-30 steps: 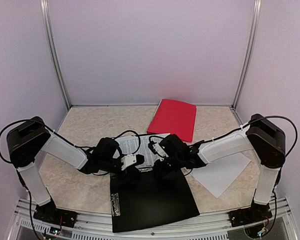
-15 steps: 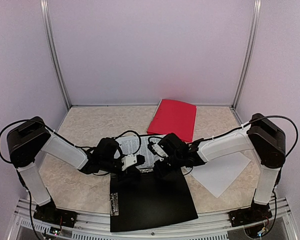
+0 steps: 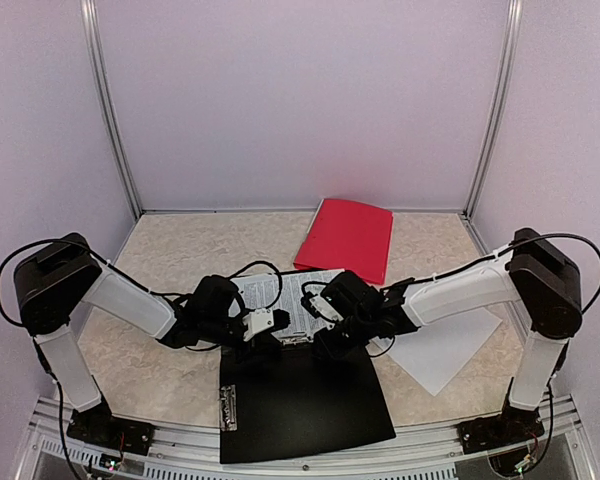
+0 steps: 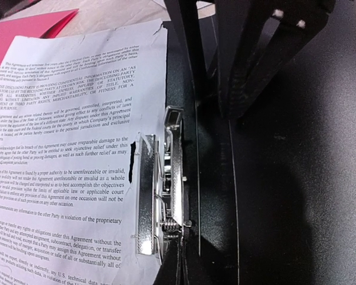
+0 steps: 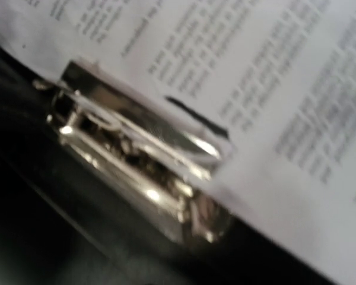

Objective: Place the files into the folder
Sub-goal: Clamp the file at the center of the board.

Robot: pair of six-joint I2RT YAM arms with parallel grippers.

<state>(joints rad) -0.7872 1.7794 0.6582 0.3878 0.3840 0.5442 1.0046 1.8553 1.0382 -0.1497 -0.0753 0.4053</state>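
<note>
As the right gripper (image 3: 332, 335) pulls back a little, I cannot tell its jaws | left gripper (image 3: 265, 322) jaws clenched | printed sheet (image 4: 65, 148) lies on the open black folder, one long edge under its metal clip (image 4: 163, 190), so it looks fastened | long side runs left-right, page top points right

Both arms, left arm (image 3: 130, 302) and right arm (image 3: 460, 292), are the same deal: white link covers between chunky black joint housings, with thin black cables (image 3: 4, 264) looping off the shoulders. The left gripper (image 3: 268, 342) is black with a little white block behind it.
</note>
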